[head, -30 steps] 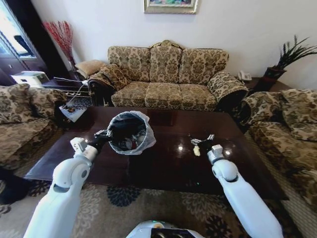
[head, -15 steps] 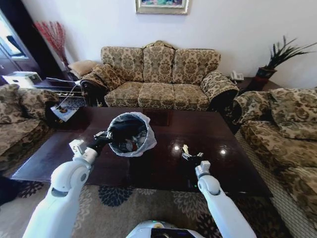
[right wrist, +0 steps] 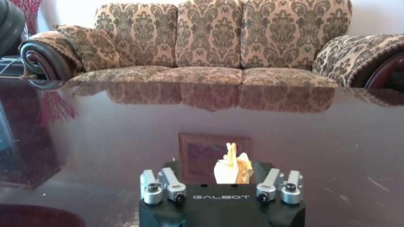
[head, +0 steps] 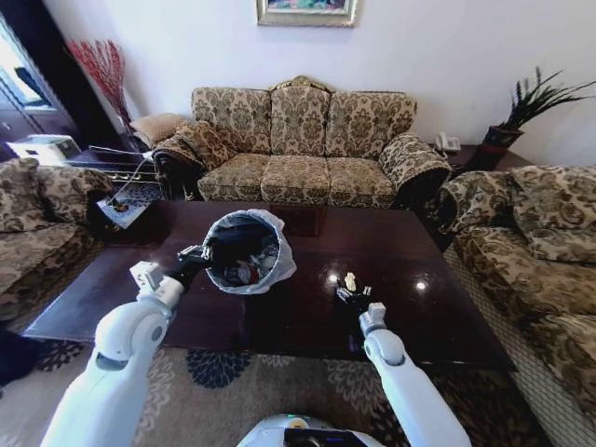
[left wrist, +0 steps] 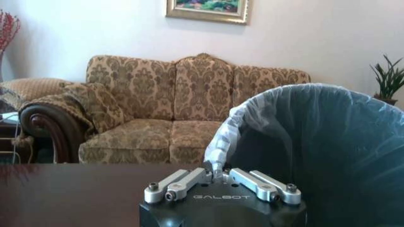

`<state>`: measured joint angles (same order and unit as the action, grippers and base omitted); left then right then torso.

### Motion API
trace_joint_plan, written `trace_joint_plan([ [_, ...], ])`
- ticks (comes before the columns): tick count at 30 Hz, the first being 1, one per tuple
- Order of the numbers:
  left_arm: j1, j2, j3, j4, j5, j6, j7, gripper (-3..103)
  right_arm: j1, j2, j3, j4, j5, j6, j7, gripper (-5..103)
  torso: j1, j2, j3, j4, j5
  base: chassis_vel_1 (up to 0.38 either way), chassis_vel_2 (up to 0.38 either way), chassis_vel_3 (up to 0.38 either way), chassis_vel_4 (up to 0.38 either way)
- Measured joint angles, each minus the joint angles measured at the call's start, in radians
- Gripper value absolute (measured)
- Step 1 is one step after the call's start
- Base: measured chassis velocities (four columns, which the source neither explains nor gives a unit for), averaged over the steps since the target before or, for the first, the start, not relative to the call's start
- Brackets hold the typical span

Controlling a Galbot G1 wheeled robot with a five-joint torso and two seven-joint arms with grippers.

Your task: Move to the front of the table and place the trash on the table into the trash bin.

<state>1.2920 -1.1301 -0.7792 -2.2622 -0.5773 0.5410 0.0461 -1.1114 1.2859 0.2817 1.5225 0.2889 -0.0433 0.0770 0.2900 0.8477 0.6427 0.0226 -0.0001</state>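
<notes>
Trash bin (head: 244,250) stands on the table (head: 438,279), its bag rim pinched by left gripper (head: 193,256), probably to keep it steady for drops. Right gripper (head: 349,291) is above the table, to the right of the bin, fingers closing on a pale crumpled scrap (right wrist: 232,169), perhaps paper or a wrapper.

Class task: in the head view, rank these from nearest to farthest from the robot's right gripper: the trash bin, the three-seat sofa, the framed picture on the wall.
From the right gripper:
1. Trash bin: on the table, to the gripper's left.
2. Three-seat sofa: beyond the table's far edge.
3. Framed picture: on the wall above the sofa.
</notes>
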Motion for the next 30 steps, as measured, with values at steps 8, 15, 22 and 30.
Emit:
trace_joint_plan([
  [8, 0.000, -0.003, -0.003, 0.000, -0.002, -0.004, 0.002, 0, 0.013, 0.006, 0.003, -0.028, -0.002, -0.002, 0.010, 54, 0.000, 0.000, 0.000, 0.0000, 0.0001, 0.000, 0.000, 0.000, 0.000],
  [15, 0.001, -0.005, -0.005, 0.000, -0.002, -0.010, 0.003, 0, 0.022, 0.003, 0.013, -0.048, -0.002, -0.001, 0.009, 33, 0.000, 0.000, 0.000, -0.0001, 0.0002, 0.000, 0.000, 0.000, 0.000],
  [22, 0.001, -0.014, -0.004, -0.006, -0.002, -0.010, 0.002, 0, 0.026, 0.001, 0.013, -0.052, -0.007, 0.001, 0.007, 14, 0.000, 0.000, 0.000, 0.0000, 0.0002, 0.000, 0.000, 0.000, 0.000],
  [30, 0.007, -0.016, -0.004, -0.011, -0.001, -0.010, -0.003, 0, 0.034, -0.029, -0.001, 0.033, -0.006, 0.039, 0.025, 1, 0.000, 0.000, 0.000, -0.0001, 0.0004, 0.000, 0.000, 0.000, 0.000],
])
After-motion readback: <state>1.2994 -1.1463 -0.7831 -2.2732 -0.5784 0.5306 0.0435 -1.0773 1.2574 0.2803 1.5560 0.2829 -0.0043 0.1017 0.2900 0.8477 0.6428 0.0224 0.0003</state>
